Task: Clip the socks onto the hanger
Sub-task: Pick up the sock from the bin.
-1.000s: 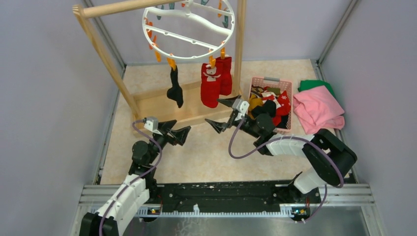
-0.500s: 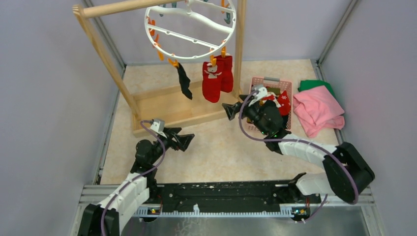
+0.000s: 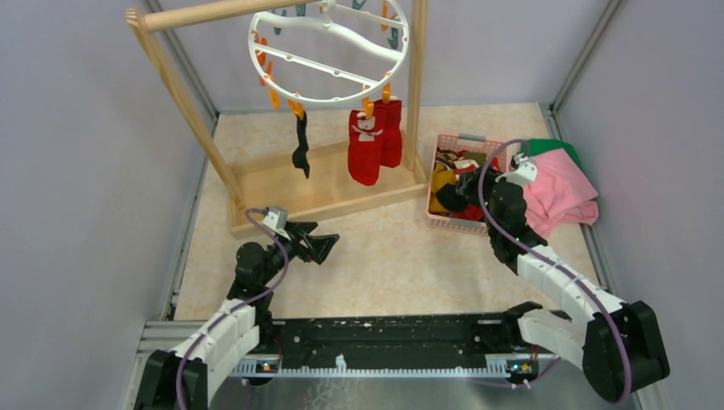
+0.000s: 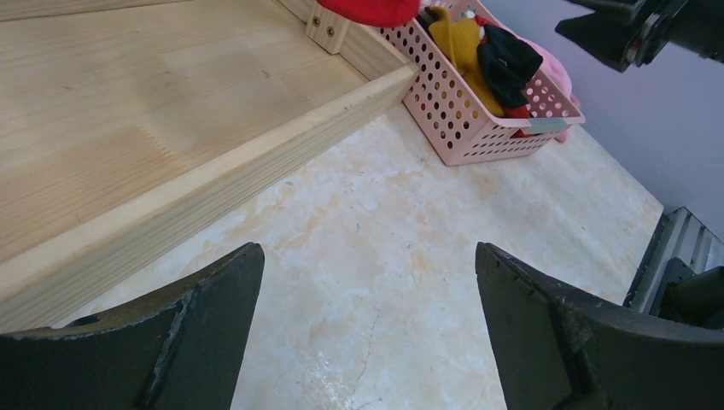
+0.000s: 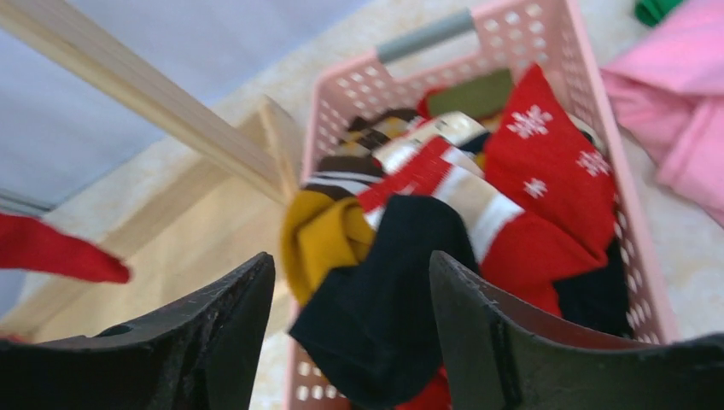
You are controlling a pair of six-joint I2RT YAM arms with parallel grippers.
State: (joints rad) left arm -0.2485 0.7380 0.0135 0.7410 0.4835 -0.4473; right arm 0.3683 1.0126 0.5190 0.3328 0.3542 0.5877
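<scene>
Overhead, the right gripper [image 3: 468,183] reaches into the middle right of the frame, over the pink perforated plastic basket [image 3: 457,224] that holds the loose small fabric socks [image 3: 444,184]. Its wrist view shows the fingers [image 5: 222,350] apart and empty. A bunched plain black sock [image 5: 401,290] lies directly ahead between them, with a yellow sock [image 5: 320,235] to its left and a red-and-white striped sock [image 5: 444,175] above. The black sock's long axis cannot be told.

The left gripper [image 3: 320,245], fingers likewise apart and empty, sits low at centre left, well apart from the basket. The right arm is therefore judged the nearer for the pick.

The round white plastic ring hanger [image 3: 329,101], upper centre on the wooden frame rack [image 3: 181,85], carries one black sock and red socks on its clips.
</scene>
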